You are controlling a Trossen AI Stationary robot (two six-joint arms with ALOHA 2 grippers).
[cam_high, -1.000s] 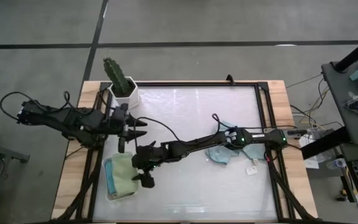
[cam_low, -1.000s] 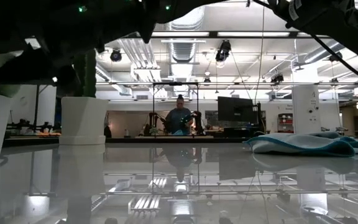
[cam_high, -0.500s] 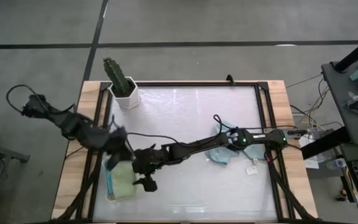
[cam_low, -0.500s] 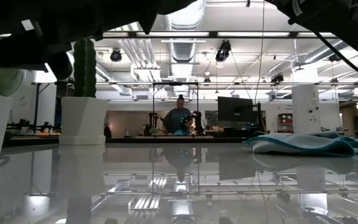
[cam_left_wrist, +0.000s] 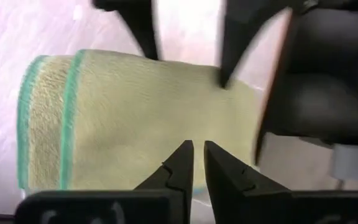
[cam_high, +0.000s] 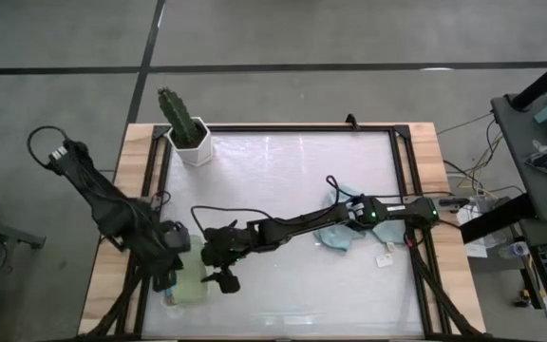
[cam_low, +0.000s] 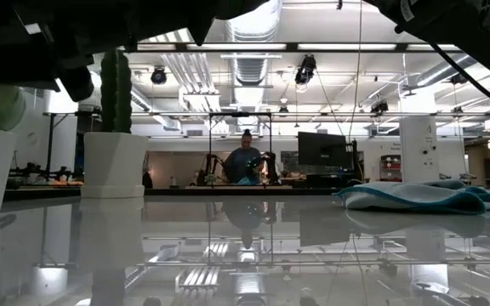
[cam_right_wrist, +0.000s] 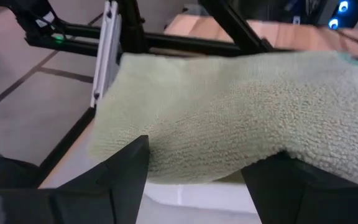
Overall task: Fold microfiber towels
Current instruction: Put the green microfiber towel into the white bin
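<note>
We count two arms here. Left gripper is nearly pinched together, empty, just above one folded green towel at the table's near-left corner. Right gripper is about half open beside it. Another towel pile lies mid-right.

Sage green towel with teal edge stitching; teal-edged pale blue towels lie mid-table; green cactus in a white pot; glossy white table with black frame and tan wooden border
</note>
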